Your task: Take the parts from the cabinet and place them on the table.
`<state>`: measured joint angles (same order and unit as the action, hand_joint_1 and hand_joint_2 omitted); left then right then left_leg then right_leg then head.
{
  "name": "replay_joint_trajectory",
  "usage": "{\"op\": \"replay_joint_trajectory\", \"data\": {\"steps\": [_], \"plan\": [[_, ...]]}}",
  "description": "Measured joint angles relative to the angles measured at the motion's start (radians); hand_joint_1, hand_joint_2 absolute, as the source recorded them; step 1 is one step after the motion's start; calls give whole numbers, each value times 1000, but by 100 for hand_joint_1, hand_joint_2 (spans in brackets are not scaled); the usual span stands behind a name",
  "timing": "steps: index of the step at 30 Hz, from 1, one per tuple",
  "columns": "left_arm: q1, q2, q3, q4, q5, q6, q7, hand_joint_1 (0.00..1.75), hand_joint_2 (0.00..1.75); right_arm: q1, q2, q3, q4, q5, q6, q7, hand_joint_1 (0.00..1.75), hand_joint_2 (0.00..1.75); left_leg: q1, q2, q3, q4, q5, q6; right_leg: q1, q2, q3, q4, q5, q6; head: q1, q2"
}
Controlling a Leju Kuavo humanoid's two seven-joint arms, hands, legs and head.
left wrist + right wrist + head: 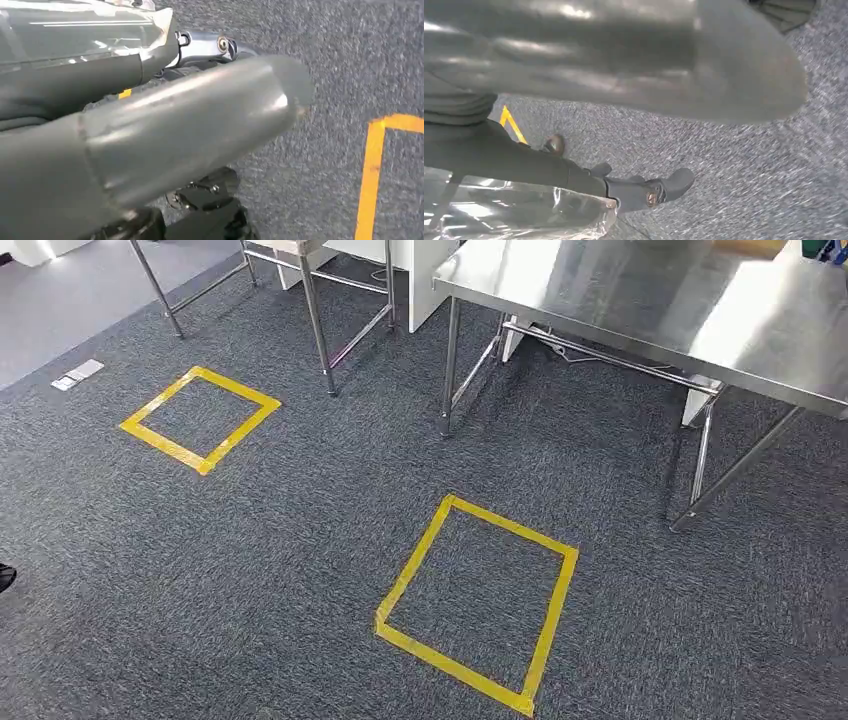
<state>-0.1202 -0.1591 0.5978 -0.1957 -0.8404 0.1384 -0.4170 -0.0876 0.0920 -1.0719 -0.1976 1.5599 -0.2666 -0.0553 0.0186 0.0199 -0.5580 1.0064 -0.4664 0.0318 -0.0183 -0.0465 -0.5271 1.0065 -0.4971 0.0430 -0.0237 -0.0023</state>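
1. Carpet (300, 540) of dark grey covers the floor in the head view, with two squares marked out in yellow tape: a near square (478, 602) low in the middle and a far square (200, 418) toward the left
2. Steel table (690, 300) stands at the upper right on thin metal legs, its top shiny; a brown box and a blue object sit at its far edge
3. Legs of a second metal frame (320, 320) rise at the upper middle, beside a white unit behind them
4. A small grey floor plate (78, 374) lies on the carpet at the far left
5. Left hand (165, 130) is seen from its wrist camera: a thick grey thumb lies across the picture, and clear plastic wrap covers part of the hand itself (210, 47). The hand looks empty
6. Right hand (624, 60) likewise shows its broad grey thumb, with crinkled transparent wrap on the hand itself (649, 192), which is open and empty
7. Both hands hang above the carpet, with yellow tape (372, 170) close by
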Motion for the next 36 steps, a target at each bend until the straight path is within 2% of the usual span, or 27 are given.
{"op": "replay_joint_trajectory", "data": {"steps": [1, 3, 4, 5, 6, 7, 9, 10, 13, 14, 15, 16, 17, 19, 20, 21, 22, 24, 25, 26, 29, 30, 31, 32, 34, 35, 36], "plan": [[-2, 1, 0, 0, 0, 0, 0, 0, 0, 0, 1, 0, 0, 0, 1, -1, 0, 0, 1, -6, -5, -1, 5, 9, 3, 21, -21, 45, -34, -8, 5, 0], [-4, 0, 0, 0, 0, 0, 0, 0, 0, 3, 3, 1, 0, 0, 6, -1, 0, 0, -2, -16, -16, 0, 10, 17, 1, 35, -92, 201, -110, -18, 6, 0], [-3, 1, 0, 0, 0, 0, 0, 0, 0, 4, 3, 1, 0, 0, 6, -1, 0, 0, -5, -23, -21, 0, 13, 19, 4, 39, -126, 278, -138, -18, 6, 0], [-1, 0, 0, 0, 0, 0, 0, 0, 0, 4, 2, 1, 0, 0, 6, -1, 0, 0, -7, -29, -24, 1, 16, 19, 5, 41, -139, 312, -143, -13, 6, 0], [0, 0, 0, 0, 0, 0, 0, 0, 0, 5, 1, 1, 0, 1, 7, -2, 0, 0, -8, -38, -27, 1, 19, 18, 4, 42, -124, 289, -129, -6, 5, 0], [0, 0, 0, 0, 0, 0, 1, 0, 0, 5, 0, 2, 0, 2, 7, -3, 0, 0, -8, -45, -27, 1, 21, 16, 4, 42, -88, 225, -100, 0, 6, 0], [-1, 0, 0, 0, 0, 0, 1, 0, 0, 3, -1, 6, 0, 2, 8, -6, 0, 0, -8, -61, -27, 2, 25, 10, 3, 59, 17, 30, -29, 9, 7, 0], [-1, 0, 0, 0, 0, 0, 2, 0, 0, 2, -2, 8, 0, 3, 9, -9, 0, 0, -13, -65, -28, 4, 28, 4, 4, 78, 33, -20, -27, 2, 6, 0], [0, 0, 0, 0, 0, 0, 4, 0, 0, 2, 0, 27, 0, 3, 9, -15, 0, 0, -13, -73, -31, 0, 34, -11, 15, 64, 28, -18, -18, -18, 5, 0], [1, 0, 0, 0, 0, 0, 6, 0, 0, 3, 1, 31, 0, 3, 10, -16, 0, 0, -11, -78, -34, -1, 37, -18, 14, 60, 29, -22, -12, -27, 6, 0], [1, 1, 0, 0, 0, 1, 6, 0, 0, 2, 2, 35, 0, 3, 10, -17, 0, 0, -6, -69, -40, 12, 30, -21, -6, 52, 36, -26, -4, -38, 5, 0], [1, 0, 0, 0, 0, 1, 7, 0, 0, 1, 2, 38, 0, 3, 10, -17, 0, 0, -9, -45, -53, 43, -1, -25, -2, 47, 35, -27, -1, -47, 3, 0], [1, 0, 0, 0, 0, 1, 8, 0, 0, 3, 2, 43, 0, 3, 10, -18, 0, 0, -7, -34, -83, 114, -52, -30, 1, 40, 33, -26, 1, -52, -1, 0], [2, 0, 0, 0, 0, 1, 9, 0, 0, 7, 2, 48, 0, 3, 11, -18, 0, 0, -6, -29, -153, 274, -126, -38, 6, 24, 27, -25, 1, -53, 0, 0], [3, 0, 0, 0, 0, 1, 9, 0, 0, 8, 2, 50, 0, 3, 11, -18, 0, 0, -5, -27, -171, 317, -136, -40, 6, 16, 26, -24, 1, -53, 0, 0], [5, 0, 0, 0, 0, 1, 10, 0, 0, 9, 2, 51, 0, 3, 11, -18, 0, 0, -5, -25, -164, 310, -121, -40, 6, 9, 26, -24, 1, -52, 0, 0], [6, 0, 0, 0, 0, 1, 10, 0, 0, 9, 2, 53, 0, 3, 11, -18, 0, 0, -4, -22, -135, 261, -90, -39, 6, 3, 27, -24, 0, -52, 0, 0], [5, 2, 0, 0, 0, 1, 10, 0, 0, 7, 4, 56, 0, 3, 11, -18, 0, 0, -3, 1, -29, 69, -4, -34, 6, -8, 32, -24, -1, -51, 0, 0], [3, 2, 0, 0, 0, 1, 10, 0, 0, 6, 4, 56, 0, 3, 11, -18, 0, 0, -5, 29, -2, 16, -8, -31, 12, -11, 31, -24, -3, -47, -1, 0], [1, 2, 0, 0, 0, 1, 10, 0, 0, 6, 4, 57, 0, 3, 11, -18, 0, 0, -10, 21, -5, 9, -3, -21, 21, -16, 28, -20, -6, -42, 2, 0], [5, 3, 0, 0, -1, 1, 15, 0, 0, 6, 3, 63, 0, 3, 11, -17, 0, 0, -19, 3, -13, 8, -1, -5, 21, -33, 26, -24, -2, -29, 4, 0], [4, 2, 0, 0, -2, 2, 19, 0, 0, 5, 3, 69, 0, 3, 11, -17, 0, 0, -11, -5, -8, -6, 10, 9, 27, -36, 23, -17, -10, -20, 3, 0], [5, 2, 0, 0, -2, 2, 19, 0, 0, 4, 2, 74, 0, 3, 11, -16, 0, 0, -13, -8, -9, -8, 13, 14, 17, -5, 12, 10, -29, -19, 6, 0], [2, 2, 0, 0, -3, 3, 21, 0, 0, 6, 4, 76, 0, 3, 11, -16, 0, 0, -11, -14, -13, -8, 16, 22, 15, 19, -19, 73, -66, -25, 7, 0], [1, 0, 0, 0, -7, 2, 25, 0, 0, 9, 5, 78, 0, 3, 11, -15, 0, 0, -12, -29, -19, -8, 18, 25, 12, 36, -94, 233, -134, -31, 8, 0], [1, 1, 0, 0, -7, 2, 28, 0, 0, 12, 4, 80, 0, 3, 11, -14, 0, 0, -13, -37, -21, -7, 20, 25, 12, 39, -120, 289, -149, -28, 10, 0], [4, 0, 0, 0, -7, 2, 31, 0, 0, 14, 4, 82, 0, 3, 11, -14, 0, 0, -13, -45, -22, -7, 21, 25, 12, 40, -123, 296, -141, -21, 8, 0]]}}
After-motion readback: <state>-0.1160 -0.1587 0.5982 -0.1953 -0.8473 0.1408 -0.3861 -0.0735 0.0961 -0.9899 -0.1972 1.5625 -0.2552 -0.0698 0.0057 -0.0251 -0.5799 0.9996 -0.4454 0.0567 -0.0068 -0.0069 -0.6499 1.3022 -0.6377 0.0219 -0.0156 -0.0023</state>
